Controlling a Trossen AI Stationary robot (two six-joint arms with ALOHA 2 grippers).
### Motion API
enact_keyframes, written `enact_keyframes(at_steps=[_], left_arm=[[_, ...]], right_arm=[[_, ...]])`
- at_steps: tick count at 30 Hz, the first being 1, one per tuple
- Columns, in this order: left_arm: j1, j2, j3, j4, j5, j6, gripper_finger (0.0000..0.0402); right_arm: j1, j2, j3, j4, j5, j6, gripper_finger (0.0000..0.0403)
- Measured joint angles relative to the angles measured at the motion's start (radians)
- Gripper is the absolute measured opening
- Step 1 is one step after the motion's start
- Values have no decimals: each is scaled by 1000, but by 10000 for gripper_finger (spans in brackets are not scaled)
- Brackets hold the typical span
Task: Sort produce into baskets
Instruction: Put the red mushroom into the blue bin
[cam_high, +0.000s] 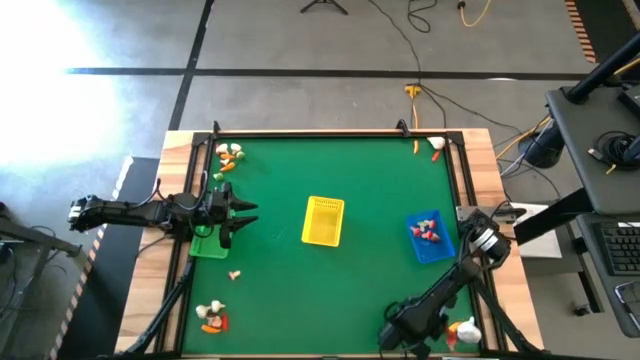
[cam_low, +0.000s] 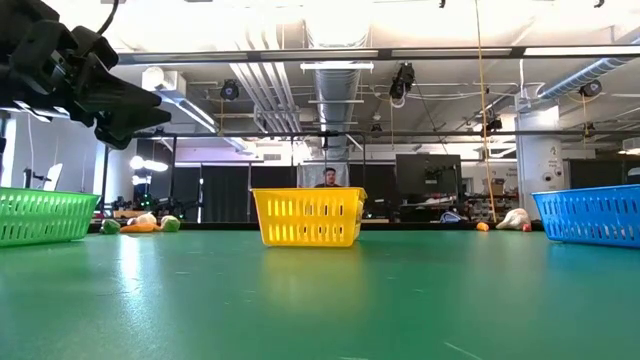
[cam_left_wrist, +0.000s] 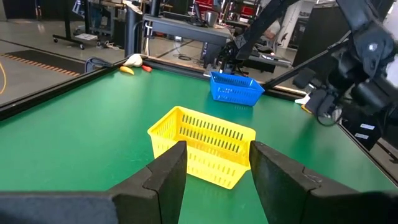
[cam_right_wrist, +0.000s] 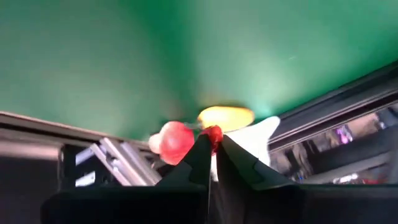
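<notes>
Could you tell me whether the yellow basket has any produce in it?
No, in the high view the yellow basket shows only its bare yellow floor.

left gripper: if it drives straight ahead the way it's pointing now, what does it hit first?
Probably the yellow basket: it sits dead ahead between the open fingers of the left gripper. The gripper may ride higher, so it could pass over.

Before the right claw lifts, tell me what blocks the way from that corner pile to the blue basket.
Nothing visible does. The right claw, shut on a red piece, sits at the table's corner; bare green mat lies between it and the blue basket.
</notes>
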Motion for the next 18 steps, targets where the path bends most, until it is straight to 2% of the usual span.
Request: enact_keyframes(at_steps=[5,8,13,18], left_arm=[[0,0,0,0,0,0,158],[0,0,0,0,0,0,158],[0,0,0,0,0,0,158],[0,0,0,0,0,0,158]], right_arm=[[-38,-65,0,-25,149,2,11],[-49,-81,-12,-63,171,21,22],[-47,-80,-46,-66,96,-9,71],[-27,-79,-56,46,-35,14,131]])
